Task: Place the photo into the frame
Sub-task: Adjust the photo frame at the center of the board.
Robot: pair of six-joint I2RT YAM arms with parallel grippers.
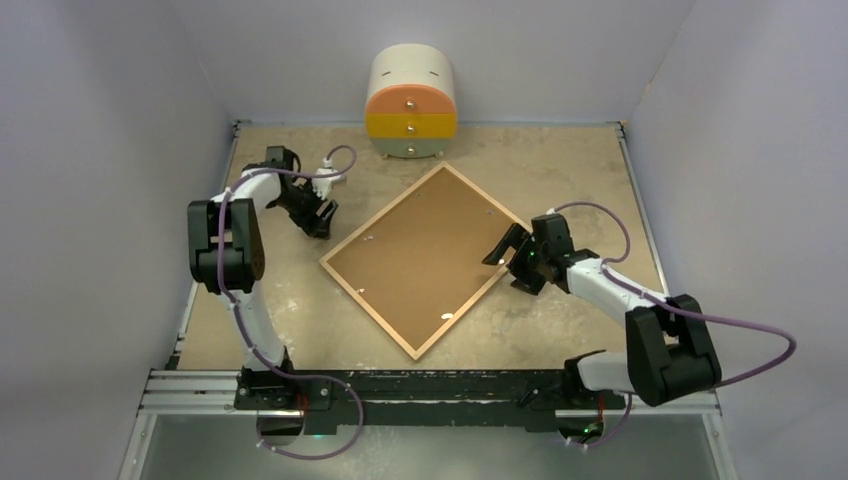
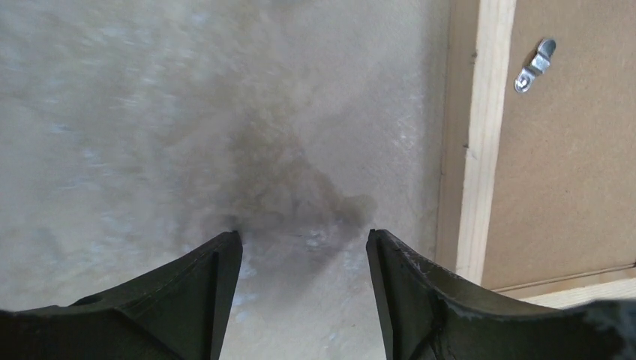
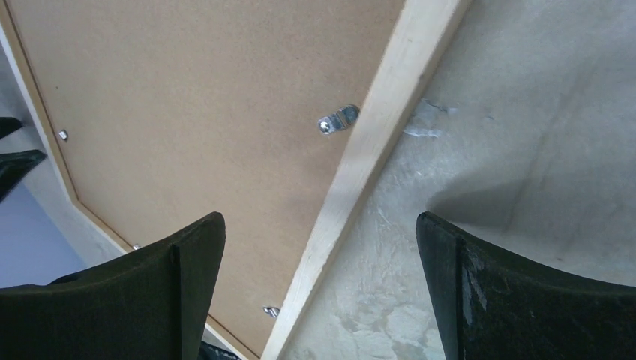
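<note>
- Left tool (image 1: 318,215), upper left of the overhead view: jaws apart, nothing between them. In its wrist view the left tool (image 2: 304,240) hangs over bare surface (image 2: 150,112), just beside the frame's left border and not touching it.
- The frame (image 1: 381,214) lies flat at the centre of the surface (image 1: 560,160), turned like a diamond, back side up. Its light wood border (image 2: 480,150) surrounds the brown backing board (image 1: 420,255), which sits inside it.
- Small metal clips (image 2: 535,66) show along the board's edge. We cannot tell whether they are turned to lock.
- The photo: not visible in any view. It may lie under the backing board, or be out of shot; we cannot say which.
- Drawer cabinet (image 1: 411,105) stands at the top centre, close behind the frame's top corner, and plays no part.
- Right tool (image 1: 505,248), right of centre: jaws spread wide and empty, poised over the frame's right border (image 3: 375,165) near a clip (image 3: 337,120).
- Our judgement: either the board is about to be lifted for loading, or the frame is already closed up. With no print in sight, we count the insertion as unconfirmed.
</note>
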